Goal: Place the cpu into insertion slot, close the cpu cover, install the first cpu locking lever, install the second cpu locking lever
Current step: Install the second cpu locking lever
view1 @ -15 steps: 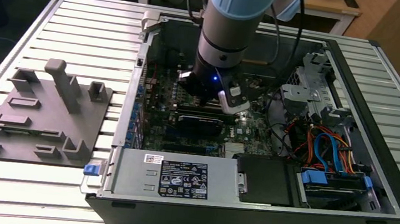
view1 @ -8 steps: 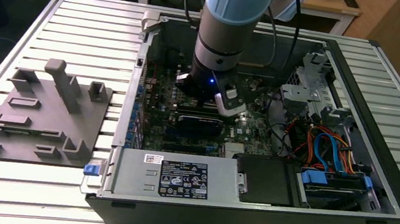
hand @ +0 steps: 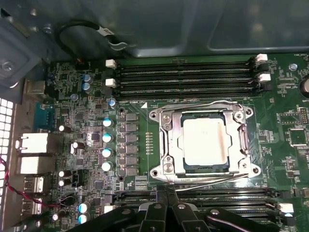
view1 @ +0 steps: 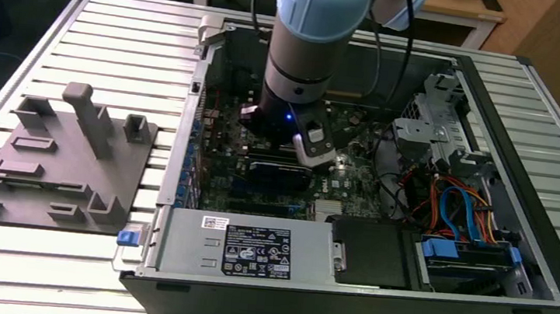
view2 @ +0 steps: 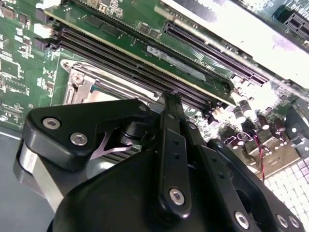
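First wrist view: dull silver square cpu (hand: 204, 141) under its thin silver frame cover (hand: 203, 140); black pincer (hand: 166, 192), fingers together, just beside—press wire levers gently.

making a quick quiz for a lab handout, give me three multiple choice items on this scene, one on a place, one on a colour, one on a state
1. Where does the cpu sit?
A. in the insertion slot
B. on the grey fixture outside the case
C. on the power supply

2. What colour is the circuit board around the insertion slot?
A. red
B. green
C. white

3. How does the cpu cover stand?
A. taken off and lying outside the case
B. raised upright
C. folded down around the cpu

Answers:
1 A: in the first wrist view the silver chip lies within the socket frame.
2 B: the board shows green in both wrist views.
3 C: the metal frame lies flat around the chip, whose top shows through the cut-out.
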Tool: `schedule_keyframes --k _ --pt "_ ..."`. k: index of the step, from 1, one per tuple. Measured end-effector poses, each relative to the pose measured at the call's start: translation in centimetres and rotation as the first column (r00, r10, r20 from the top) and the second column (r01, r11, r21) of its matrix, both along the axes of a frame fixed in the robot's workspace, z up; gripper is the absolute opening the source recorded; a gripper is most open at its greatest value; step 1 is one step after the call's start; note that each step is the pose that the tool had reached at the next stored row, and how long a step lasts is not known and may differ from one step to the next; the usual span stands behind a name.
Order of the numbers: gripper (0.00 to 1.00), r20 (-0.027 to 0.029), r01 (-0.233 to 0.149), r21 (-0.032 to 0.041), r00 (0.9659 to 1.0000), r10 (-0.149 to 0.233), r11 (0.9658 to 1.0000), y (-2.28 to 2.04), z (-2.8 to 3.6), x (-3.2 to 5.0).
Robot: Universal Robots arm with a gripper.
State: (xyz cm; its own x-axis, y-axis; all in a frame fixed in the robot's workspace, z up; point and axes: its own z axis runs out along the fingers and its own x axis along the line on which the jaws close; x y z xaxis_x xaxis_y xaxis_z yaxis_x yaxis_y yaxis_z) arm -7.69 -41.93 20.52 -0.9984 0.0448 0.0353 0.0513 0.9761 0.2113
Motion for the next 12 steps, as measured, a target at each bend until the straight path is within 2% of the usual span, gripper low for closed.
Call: schedule_keyframes --k 5,12 --pt "0.10 -0.0002 0.000 0.0184 1.0000 0.000 0.9998 -0.36 -0.22 -0.25" --pt "0.10 -0.0001 0.000 0.0497 1.0000 0.000 0.9988 -0.44 -0.75 -0.48"
